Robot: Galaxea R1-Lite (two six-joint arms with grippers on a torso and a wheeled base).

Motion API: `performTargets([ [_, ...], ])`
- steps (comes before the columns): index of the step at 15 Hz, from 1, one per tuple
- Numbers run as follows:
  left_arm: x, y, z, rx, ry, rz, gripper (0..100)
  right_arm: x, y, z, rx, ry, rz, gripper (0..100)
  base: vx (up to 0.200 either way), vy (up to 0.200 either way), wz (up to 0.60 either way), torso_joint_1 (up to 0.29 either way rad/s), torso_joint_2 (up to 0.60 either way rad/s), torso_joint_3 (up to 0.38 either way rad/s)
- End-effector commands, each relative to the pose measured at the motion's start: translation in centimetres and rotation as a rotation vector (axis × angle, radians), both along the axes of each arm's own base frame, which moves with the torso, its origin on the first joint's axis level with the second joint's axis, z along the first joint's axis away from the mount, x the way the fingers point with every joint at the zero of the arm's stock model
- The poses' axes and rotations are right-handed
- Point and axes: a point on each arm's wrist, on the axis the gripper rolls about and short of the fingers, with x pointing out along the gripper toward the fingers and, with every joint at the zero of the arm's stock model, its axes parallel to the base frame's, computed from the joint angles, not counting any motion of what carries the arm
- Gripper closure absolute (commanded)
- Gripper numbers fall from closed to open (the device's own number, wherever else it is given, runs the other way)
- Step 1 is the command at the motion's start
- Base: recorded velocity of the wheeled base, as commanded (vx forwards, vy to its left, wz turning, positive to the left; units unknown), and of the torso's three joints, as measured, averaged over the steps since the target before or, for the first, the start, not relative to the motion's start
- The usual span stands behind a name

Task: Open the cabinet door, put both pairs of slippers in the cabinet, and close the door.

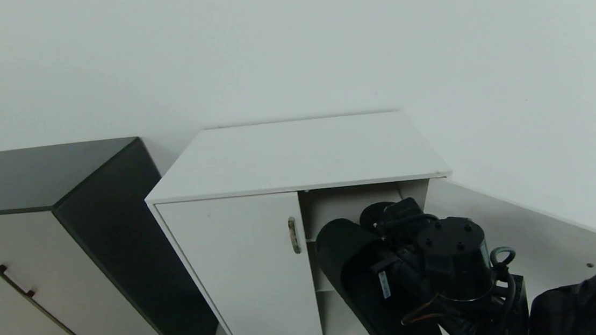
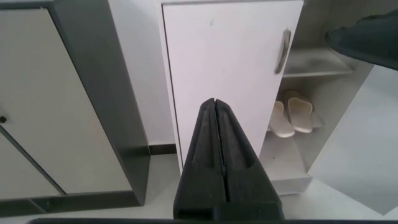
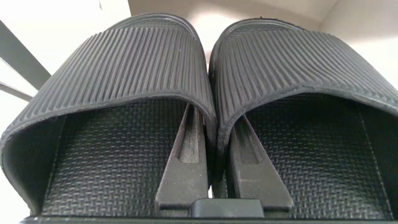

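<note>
Between the jaws of the right gripper are the touching inner walls of a pair of black slippers. One finger lies inside each slipper, and the jaws are nearly closed, pinching the two walls together. Ahead of those jaws is the open right half of the white cabinet, with its shelves in view.

The left gripper has its jaws pressed fully together and holds nothing. Straight ahead of it stands the closed left door with its handle. Beyond those jaws and off to one side, a beige pair of slippers already lies on a lower shelf.

The main risk appears to be the grip: the black pair hangs from one thin pinch at its middle, so either slipper could slide out or swing. A toe could also catch a shelf edge or the frame on the way in, or the pair could land on the beige one.

Smooth white board covers the cabinet. A dark-sided cabinet stands beside it, against a plain pale wall.
</note>
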Motion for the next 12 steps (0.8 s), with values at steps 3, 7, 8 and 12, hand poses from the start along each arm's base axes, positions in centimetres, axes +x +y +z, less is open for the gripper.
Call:
performTargets([
  [3, 0.00, 0.00, 0.00, 0.000, 0.000, 0.000, 100, 0.08, 0.11, -0.38, -0.009, 0.007, 0.000, 100, 0.000, 0.000, 0.00, -0.217, 0.54, 0.326],
  [7, 0.00, 0.00, 0.00, 0.000, 0.000, 0.000, 100, 0.08, 0.11, -0.38, -0.009, 0.007, 0.000, 100, 0.000, 0.000, 0.00, -0.193, 0.51, 0.315],
  [8, 0.00, 0.00, 0.00, 0.000, 0.000, 0.000, 100, 0.09, 0.13, -0.43, -0.010, 0.008, 0.000, 100, 0.000, 0.000, 0.00, -0.173, 0.50, 0.315],
  [12, 0.00, 0.00, 0.00, 0.000, 0.000, 0.000, 100, 0.11, 0.15, -0.53, -0.012, 0.010, 0.000, 100, 0.000, 0.000, 0.00, -0.165, 0.49, 0.323],
])
